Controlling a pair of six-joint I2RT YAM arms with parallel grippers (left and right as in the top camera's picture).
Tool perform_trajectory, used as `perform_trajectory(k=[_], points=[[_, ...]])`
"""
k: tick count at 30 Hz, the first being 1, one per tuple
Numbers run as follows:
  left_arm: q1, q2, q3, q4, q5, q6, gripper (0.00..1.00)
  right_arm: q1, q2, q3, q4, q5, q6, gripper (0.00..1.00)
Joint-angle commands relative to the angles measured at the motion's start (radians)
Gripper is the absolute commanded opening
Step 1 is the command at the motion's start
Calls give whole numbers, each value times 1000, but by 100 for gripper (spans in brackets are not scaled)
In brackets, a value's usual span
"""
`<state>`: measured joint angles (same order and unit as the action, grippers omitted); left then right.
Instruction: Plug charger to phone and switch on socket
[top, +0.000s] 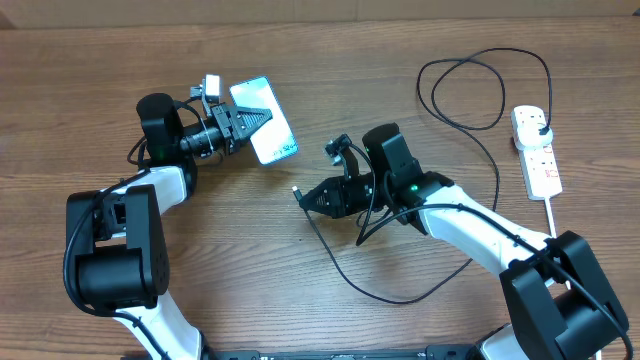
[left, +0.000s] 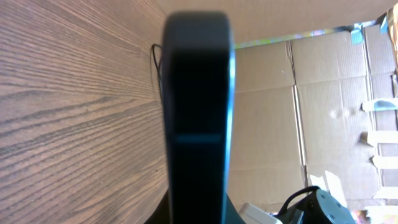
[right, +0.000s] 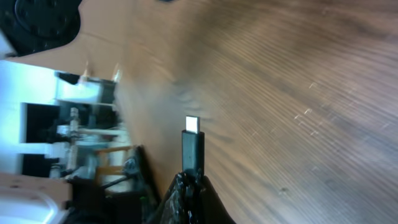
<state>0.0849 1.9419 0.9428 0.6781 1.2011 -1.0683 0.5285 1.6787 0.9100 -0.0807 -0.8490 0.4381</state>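
Overhead top-down, left wrist close against phone

Wood-grain table, brown cardboard boxes behind it

Lit phone tilted, charger connector apart from it, white socket rightward

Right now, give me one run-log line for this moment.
left gripper: shut on phone | right gripper: shut on charger connector | connector: not yet in phone | socket: charger plug inserted
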Motion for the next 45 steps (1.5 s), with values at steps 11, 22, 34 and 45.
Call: perform_trajectory(k=[11,22,34,45], points=[[-63,-1,8,11,27,-62,4,0,11,-24,140,95,145,4],[-66,-1,8,8,47,-47,4,-2,14,-24,166,158,137,4],[-66,-1,8,6,46,-25,4,-3,14,-24,181,140,138,4],[-66,-1,8,-26,39,-1,4,-3,14,-23,185,122,138,4]])
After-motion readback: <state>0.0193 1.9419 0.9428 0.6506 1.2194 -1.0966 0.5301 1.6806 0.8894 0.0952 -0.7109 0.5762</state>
